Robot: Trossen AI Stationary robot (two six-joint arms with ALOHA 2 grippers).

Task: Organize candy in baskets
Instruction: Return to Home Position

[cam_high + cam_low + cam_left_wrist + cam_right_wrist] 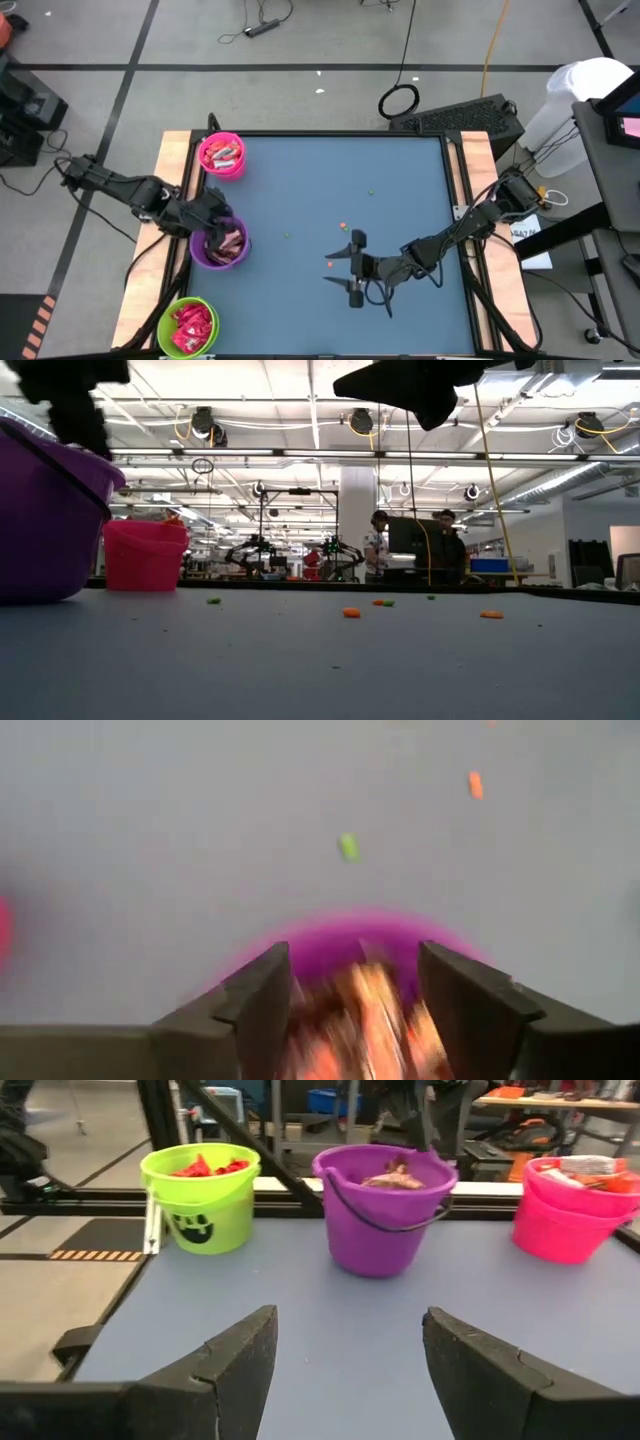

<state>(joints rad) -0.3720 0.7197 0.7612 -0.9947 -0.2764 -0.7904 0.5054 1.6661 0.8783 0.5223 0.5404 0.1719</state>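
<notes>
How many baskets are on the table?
3, along the table's left edge: pink basket at one end, purple basket midway under the left end effector, lime green basket at the other end. None seems hidden.

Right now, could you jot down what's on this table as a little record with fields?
Pink tub: pink-red candy inside
Purple tub: brown candy inside
Green tub: red candy inside
Left pincer: open, above the purple tub
Right pincer: open, over the table, facing the tubs
Loose bits: orange and green specks on table
</notes>
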